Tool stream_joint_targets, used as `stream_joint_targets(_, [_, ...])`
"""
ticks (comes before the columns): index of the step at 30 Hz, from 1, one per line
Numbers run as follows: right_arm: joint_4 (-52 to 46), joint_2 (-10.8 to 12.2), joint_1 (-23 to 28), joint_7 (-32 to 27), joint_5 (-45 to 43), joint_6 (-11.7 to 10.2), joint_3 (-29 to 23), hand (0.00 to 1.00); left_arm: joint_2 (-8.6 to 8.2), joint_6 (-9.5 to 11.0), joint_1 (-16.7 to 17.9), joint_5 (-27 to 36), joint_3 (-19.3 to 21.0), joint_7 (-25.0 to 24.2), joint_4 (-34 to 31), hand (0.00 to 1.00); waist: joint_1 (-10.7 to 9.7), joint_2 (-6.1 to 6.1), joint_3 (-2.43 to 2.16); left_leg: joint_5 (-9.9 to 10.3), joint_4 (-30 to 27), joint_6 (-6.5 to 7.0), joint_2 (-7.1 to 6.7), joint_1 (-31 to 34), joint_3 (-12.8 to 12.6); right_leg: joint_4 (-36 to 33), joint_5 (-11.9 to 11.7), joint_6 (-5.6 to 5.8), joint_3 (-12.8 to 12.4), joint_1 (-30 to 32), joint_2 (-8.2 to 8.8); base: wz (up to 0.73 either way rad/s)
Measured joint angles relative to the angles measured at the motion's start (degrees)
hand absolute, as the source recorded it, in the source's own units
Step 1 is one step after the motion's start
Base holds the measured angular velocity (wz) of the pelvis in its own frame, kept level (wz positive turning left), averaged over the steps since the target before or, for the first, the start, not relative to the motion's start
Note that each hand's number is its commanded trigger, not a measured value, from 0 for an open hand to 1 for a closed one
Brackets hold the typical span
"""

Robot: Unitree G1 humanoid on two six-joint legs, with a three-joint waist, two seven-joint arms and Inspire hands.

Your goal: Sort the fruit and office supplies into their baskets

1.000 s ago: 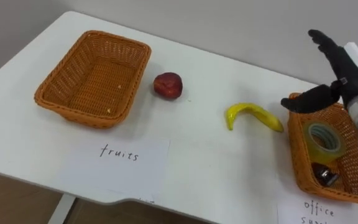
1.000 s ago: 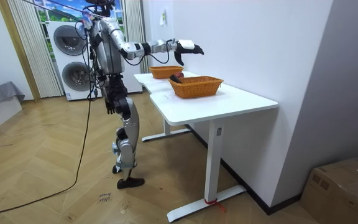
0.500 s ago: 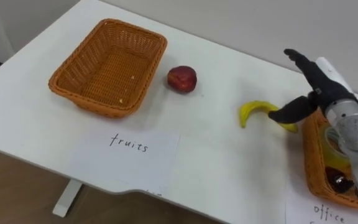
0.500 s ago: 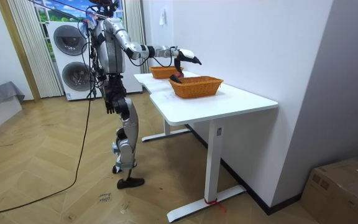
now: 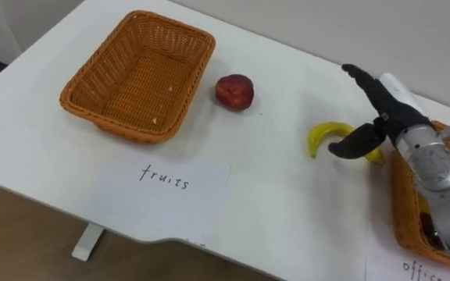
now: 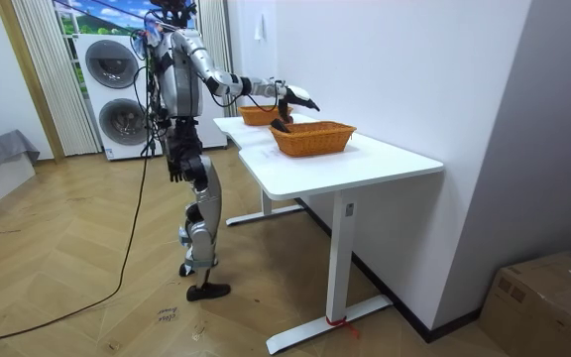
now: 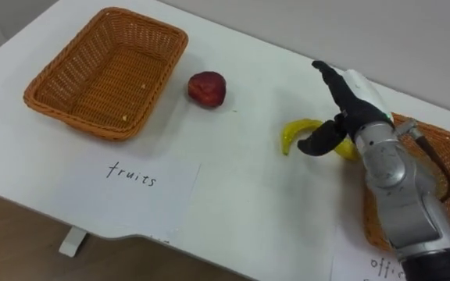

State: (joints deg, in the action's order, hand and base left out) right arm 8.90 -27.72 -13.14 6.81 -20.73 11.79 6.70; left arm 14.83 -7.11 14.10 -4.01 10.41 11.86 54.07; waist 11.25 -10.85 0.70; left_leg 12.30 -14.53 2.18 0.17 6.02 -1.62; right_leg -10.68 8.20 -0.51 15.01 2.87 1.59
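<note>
White desk (image 6: pixel 365 164), wood floor (image 6: pixel 87 317), 2 washers (image 6: pixel 117 94)

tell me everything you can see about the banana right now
The banana is a single unpeeled fruit, yellow and curved, lying flat on the white table with its arch bowed away from the robot. It sits between the red apple and the office basket, well apart from the apple. Part of its middle is hidden behind the right hand, whose straight fingers and spread thumb reach over it. Whether they touch it cannot be told.
</note>
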Motion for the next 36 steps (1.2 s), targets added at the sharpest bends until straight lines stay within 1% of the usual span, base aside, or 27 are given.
stream_joint_targets(2, [0.6,0.0,-0.1,0.1,-1.7,0.1,0.9,0.00,0.01,-0.1,0.0,-0.1,0.0,0.0,-0.1,0.00,0.2,0.01,0.01,0.0,0.0,-0.01,0.01,0.1,0.1,0.0,0.0,0.00,0.1,0.0,-0.01,0.02])
stream_joint_targets(4, [1.6,0.0,-0.1,0.7,-4.1,0.3,2.1,0.00,0.01,-0.5,0.0,-0.2,-0.8,-0.1,-0.3,0.00,0.3,0.06,0.04,0.0,-0.3,-0.01,-0.04,0.5,0.4,0.0,0.0,0.00,1.0,0.1,0.11,0.08])
stream_joint_targets(5, [1.8,0.0,-0.1,0.9,-4.8,0.4,2.3,0.00,0.02,-0.6,0.1,-0.2,-1.0,-0.1,-0.3,0.00,0.4,0.09,0.05,0.0,-0.4,-0.01,-0.04,0.5,0.4,0.0,0.0,0.00,1.0,0.1,0.13,0.04])
stream_joint_targets(7, [2.4,0.0,-0.2,1.0,-7.7,0.8,3.5,0.00,0.02,-1.4,0.4,-0.2,-1.3,-0.1,-0.6,0.00,0.6,0.11,0.06,0.0,-0.4,-0.01,-0.04,0.4,0.4,0.0,0.0,0.00,1.0,0.1,0.14,0.00])
stream_joint_targets(12, [4.7,0.0,-0.3,1.7,-10.7,1.0,3.6,0.00,0.02,-1.7,0.3,-0.1,-1.7,-0.2,-0.6,0.00,1.7,0.24,0.14,0.0,-0.7,-0.01,-0.05,0.5,0.4,-0.1,0.0,0.00,1.1,0.1,0.15,0.01])
stream_joint_targets(13, [6.3,0.0,-1.3,1.9,-11.5,1.0,3.9,0.00,0.03,-1.7,0.2,0.0,-1.7,-0.2,-0.6,0.00,1.6,0.33,0.19,0.0,-0.9,-0.01,-0.06,0.8,0.5,-0.1,0.0,-0.01,1.1,0.1,0.15,0.03])
stream_joint_targets(16, [7.4,0.0,-2.0,2.2,-12.7,2.1,4.2,0.00,0.04,-1.7,-0.1,-0.1,-2.2,-0.2,-0.6,0.00,1.9,0.64,0.28,0.0,-1.2,-0.01,-0.08,1.1,0.7,-0.1,-0.1,-0.07,1.4,0.2,0.20,0.02])
stream_joint_targets(22, [7.4,0.0,-2.2,2.8,-13.6,2.0,5.7,0.00,0.04,-2.5,-0.7,-0.2,-3.9,-0.3,-0.6,0.00,2.0,1.25,0.29,0.0,-1.3,-0.01,-0.08,1.3,0.7,-0.2,-0.1,-0.12,1.6,0.4,0.25,0.01])
stream_joint_targets(25, [10.2,0.0,-4.2,2.7,-13.8,2.1,5.9,0.00,0.24,-2.5,-1.0,-0.1,-3.9,-0.3,-0.6,0.00,1.9,1.16,0.23,-0.1,-1.3,-0.06,-0.08,1.3,1.0,-0.2,-0.1,-0.13,2.3,0.3,0.29,0.03])
stream_joint_targets(27, [11.4,0.0,-5.3,2.7,-13.8,2.1,6.3,0.00,0.28,-2.5,-1.0,-0.1,-3.9,-0.3,-0.6,0.00,2.0,0.97,0.11,-0.1,-1.3,-0.07,-0.06,1.3,1.0,-0.2,-0.1,-0.13,2.4,0.3,0.27,0.02])
stream_joint_targets(28, [11.7,0.0,-5.7,2.6,-13.8,2.0,6.9,0.00,0.27,-2.5,-1.0,-0.1,-4.0,-0.3,-0.6,0.00,2.0,0.73,-0.04,-0.1,-1.3,-0.07,-0.07,1.3,1.1,-0.1,-0.1,-0.13,2.4,0.3,0.27,0.00])
stream_joint_targets(32, [11.7,-0.1,-6.0,2.6,-13.8,2.0,7.8,0.00,0.33,-2.5,-1.0,-0.1,-3.9,-0.3,-0.5,0.00,1.9,0.62,-0.11,-0.1,-1.3,-0.06,-0.14,1.4,1.5,-0.1,-0.1,-0.13,2.9,0.3,0.29,0.06])
stream_joint_targets(36, [13.4,-0.6,-6.5,2.8,-13.1,2.1,7.8,0.00,0.31,-2.7,-1.1,-0.4,-4.1,-0.3,-0.4,0.00,2.0,0.51,-0.05,-0.1,-1.3,-0.07,-0.16,1.4,1.8,-0.1,-0.1,-0.14,3.9,0.1,0.38,0.03])
